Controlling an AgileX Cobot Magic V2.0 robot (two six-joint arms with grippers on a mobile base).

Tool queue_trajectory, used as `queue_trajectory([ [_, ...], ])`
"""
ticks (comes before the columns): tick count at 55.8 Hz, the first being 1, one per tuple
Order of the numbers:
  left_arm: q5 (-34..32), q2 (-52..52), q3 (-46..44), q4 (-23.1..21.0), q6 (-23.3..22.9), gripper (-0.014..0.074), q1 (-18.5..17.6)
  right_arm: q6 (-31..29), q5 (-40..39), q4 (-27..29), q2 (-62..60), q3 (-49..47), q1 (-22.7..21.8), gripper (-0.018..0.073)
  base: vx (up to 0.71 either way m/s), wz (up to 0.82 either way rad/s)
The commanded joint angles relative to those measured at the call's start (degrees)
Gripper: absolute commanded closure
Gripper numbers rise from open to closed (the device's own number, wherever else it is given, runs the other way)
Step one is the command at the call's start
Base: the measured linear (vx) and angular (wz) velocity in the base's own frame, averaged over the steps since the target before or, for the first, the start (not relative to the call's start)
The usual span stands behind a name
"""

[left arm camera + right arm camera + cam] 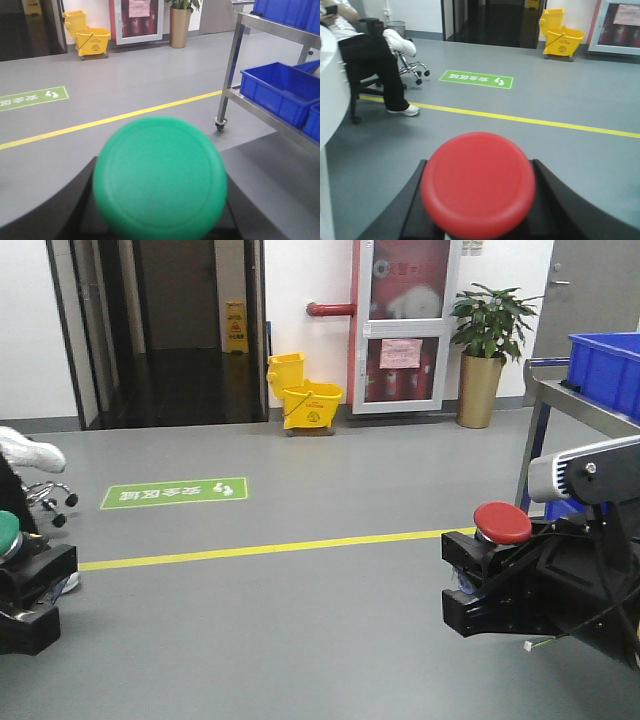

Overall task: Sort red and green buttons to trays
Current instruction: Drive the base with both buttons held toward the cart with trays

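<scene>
While the left gripper (28,585) is clamped about the green button (160,177) and the right gripper (482,565) about the red button (478,184), both above the floor (300,640) with no tray seen, each should travel level, grip firm, until its tray is confirmed.

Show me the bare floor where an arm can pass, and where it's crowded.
Widest bare floor: this side of the yellow line, between the held green button and red button. More lies between the green floor sign and the mop bucket. Crowded: the cart with blue bins on the right; the seated person and chair on the left.
</scene>
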Motion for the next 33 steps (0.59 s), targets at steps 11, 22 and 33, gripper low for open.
queue_trajectory([
  [11,-5.37,-0.45,-1.76,-0.37,-0.47,0.0594,-0.46,-0.13,-3.18,-0.86,-1.29,-1.70,-0.10,0.0548,0.43,-0.19],
  [22,-5.37,-0.45,-1.76,-0.37,-0.47,0.0594,-0.46,-0.13,-3.18,-0.86,-1.29,-1.70,-0.10,0.0548,0.40,-0.25],
  [33,-5.37,-0.45,-1.76,-0.37,-0.47,0.0594,-0.46,-0.13,-3.18,-0.86,-1.29,-1.70,-0.10,0.0548,0.39,-0.27],
])
